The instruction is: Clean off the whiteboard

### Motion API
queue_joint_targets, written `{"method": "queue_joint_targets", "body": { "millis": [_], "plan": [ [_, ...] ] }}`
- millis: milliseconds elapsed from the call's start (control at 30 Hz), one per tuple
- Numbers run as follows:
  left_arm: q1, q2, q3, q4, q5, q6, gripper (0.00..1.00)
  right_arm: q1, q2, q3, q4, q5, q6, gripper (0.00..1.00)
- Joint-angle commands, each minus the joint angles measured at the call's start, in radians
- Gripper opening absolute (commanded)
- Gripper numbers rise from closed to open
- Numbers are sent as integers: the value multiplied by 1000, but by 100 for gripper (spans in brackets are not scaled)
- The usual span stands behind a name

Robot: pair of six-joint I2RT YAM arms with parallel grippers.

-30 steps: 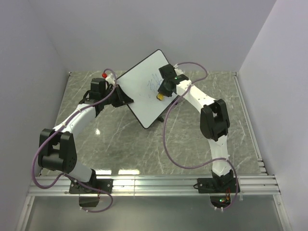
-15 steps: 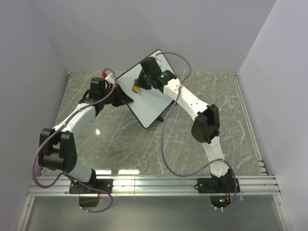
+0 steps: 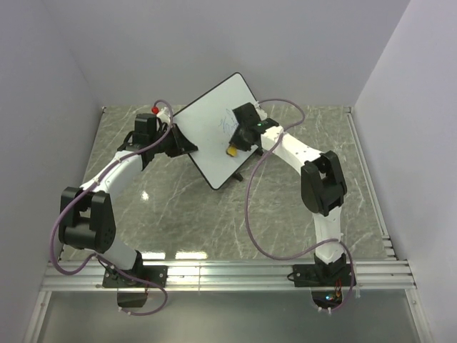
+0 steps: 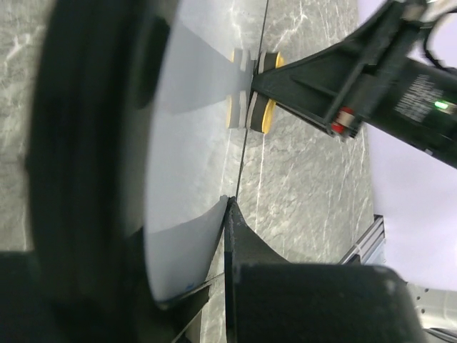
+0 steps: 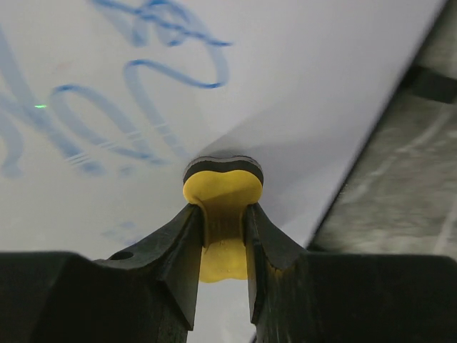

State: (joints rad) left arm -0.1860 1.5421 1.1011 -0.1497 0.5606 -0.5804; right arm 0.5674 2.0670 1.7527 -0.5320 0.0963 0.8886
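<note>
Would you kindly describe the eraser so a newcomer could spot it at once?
Find the tilted whiteboard at the far middle of the table. The right end effector presses a small eraser against its face, beside the blue scribbles: the only yellow thing there, with a dark pad.

Tilted whiteboard [image 3: 207, 136], blue scribbles upper right.

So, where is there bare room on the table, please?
The widest bare patch of table lies between the two arms, in front of the whiteboard. Another strip runs right of the right arm. The back is crowded: the left tool holds the whiteboard, the right tool presses a yellow eraser on it.
</note>
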Motion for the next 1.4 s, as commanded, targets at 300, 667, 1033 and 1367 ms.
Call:
{"method": "queue_joint_targets", "body": {
  "millis": [300,667,1033,1367],
  "plan": [
    [-46,16,55,-106,64,111,0,69,173,305,-83,-66,3,0],
    [-46,30,72,-106,64,108,0,132,214,419,-94,-109,21,0],
    [-46,29,82,-117,64,108,0,6,111,102,-105,-6,39,0],
    [-49,38,75,-134,61,129,0,0,245,436,-132,-93,73,0]
  ]
}}
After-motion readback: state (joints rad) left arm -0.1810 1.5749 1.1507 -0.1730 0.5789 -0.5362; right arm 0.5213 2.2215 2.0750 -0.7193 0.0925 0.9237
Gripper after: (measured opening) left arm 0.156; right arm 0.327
